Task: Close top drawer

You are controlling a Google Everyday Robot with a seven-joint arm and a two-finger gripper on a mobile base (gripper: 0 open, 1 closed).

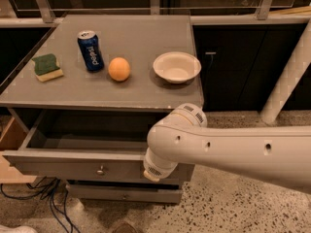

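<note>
The top drawer [73, 165] is a wide grey drawer with a small round metal knob [101, 169]. It is pulled out from the grey cabinet [136, 33], and its inside looks empty. My white arm [218, 147] reaches in from the right and crosses the right end of the drawer front. Its rounded end [154, 166] sits against that front, right of the knob. My gripper is mostly hidden behind the arm, so I see only a fingertip.
On the cabinet top stand a blue can [91, 51], an orange [119, 69], a white bowl [177, 67] and a green-yellow sponge [47, 67]. A lower drawer [121, 194] sits below. Cables [43, 198] lie on the floor at left, and a white post [286, 81] leans at right.
</note>
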